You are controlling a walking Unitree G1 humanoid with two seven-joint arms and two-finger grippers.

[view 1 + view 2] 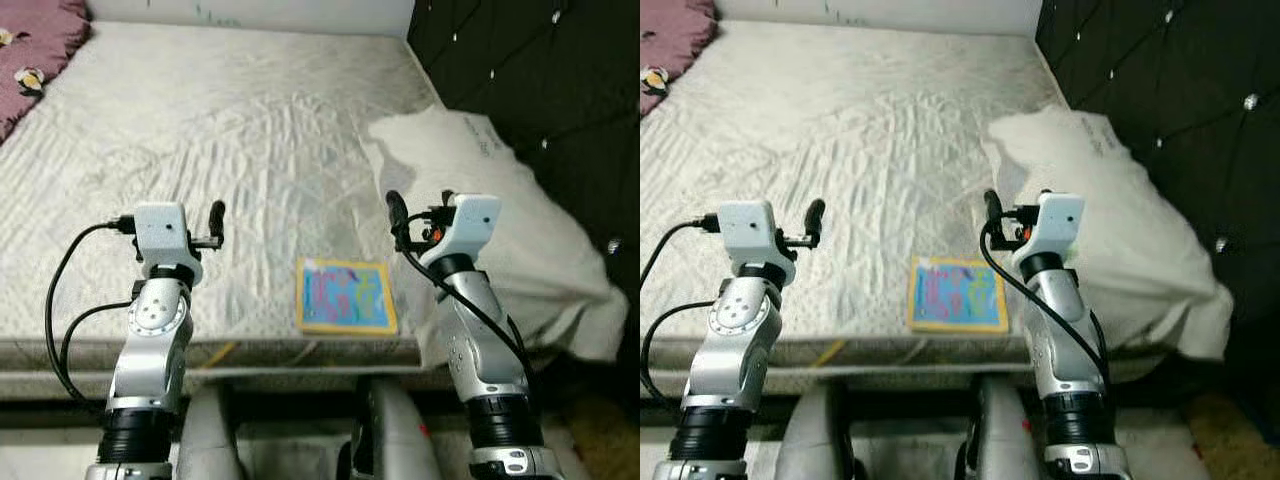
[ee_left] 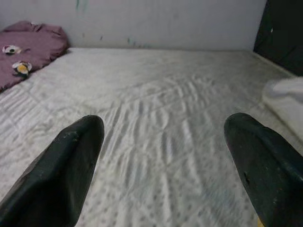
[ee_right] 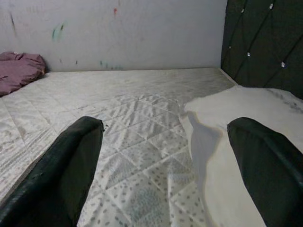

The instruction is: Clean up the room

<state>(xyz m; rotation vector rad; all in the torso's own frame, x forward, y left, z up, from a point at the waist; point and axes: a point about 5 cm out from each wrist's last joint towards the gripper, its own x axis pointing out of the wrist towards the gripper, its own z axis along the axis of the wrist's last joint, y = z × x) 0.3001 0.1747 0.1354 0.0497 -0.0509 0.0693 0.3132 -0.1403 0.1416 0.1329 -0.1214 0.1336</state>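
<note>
A thin, square book (image 1: 346,296) with a bright cover of blue, pink and yellow lies flat on a bare grey quilted mattress (image 1: 230,130), low in the centre of the head camera's frame and just inside the mattress's near edge. It sits between the robot's two raised arms and touches neither.

To the right of the book, the right gripper (image 1: 397,215) hovers above the mattress at centre right, pointing away from the camera. In the right wrist view its two black fingers (image 3: 66,175) stand wide apart with nothing between them. The left gripper (image 1: 216,222) hangs at the same height at centre left, well apart from the book. In the left wrist view its fingers (image 2: 59,170) are likewise spread wide and empty.

A white pillow (image 1: 500,210) lies at the right side of the frame, along the mattress's right edge, with its near corner drooping past the mattress corner close to the right arm. Behind it, a black tufted headboard (image 1: 530,70) with small shiny buttons fills the upper right. In the upper left corner, a crumpled mauve blanket (image 1: 35,45) with small printed figures rests on the mattress. A pale wall (image 3: 113,33) with a few small coloured marks runs along the far edge of the mattress.
</note>
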